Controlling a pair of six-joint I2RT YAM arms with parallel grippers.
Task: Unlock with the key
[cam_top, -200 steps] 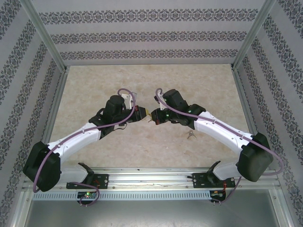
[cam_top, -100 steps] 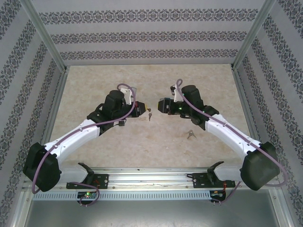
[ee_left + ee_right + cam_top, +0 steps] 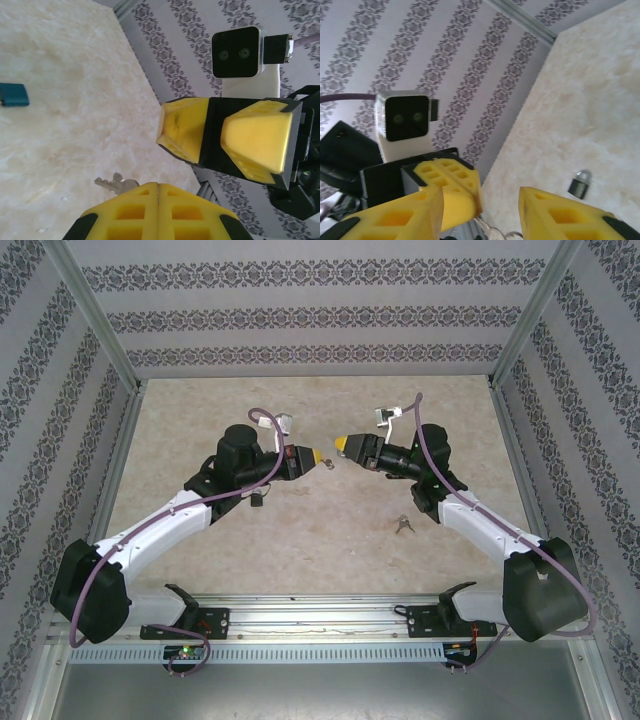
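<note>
Holds the key [image 3: 114, 182] in the left claw [image 3: 308, 456], pads pressed tight together, blade and ring poking out sideways at the tips. Hangs in the air over the middle of the worktop [image 3: 330, 410], not resting on it.

Faces the right claw [image 3: 345, 446] nose to nose across a small gap, directly ahead of the key and not touching it. Carries that right claw with fingers [image 3: 395, 215] spread apart and nothing gripped between them.

Down on the worktop, in the right wrist view: the padlock [image 3: 579, 184], dark body lying flat, metal loop on top, well apart from both claws and below them. Cannot tell whether locked.

Beside the right forearm, nearer the arm bases: a few spare keys [image 3: 403, 525] lying loose on the worktop. In the left wrist view, a small teal block [image 3: 13, 95] on the worktop, far from the held key. Patterned walls [image 3: 320, 320] all round.
</note>
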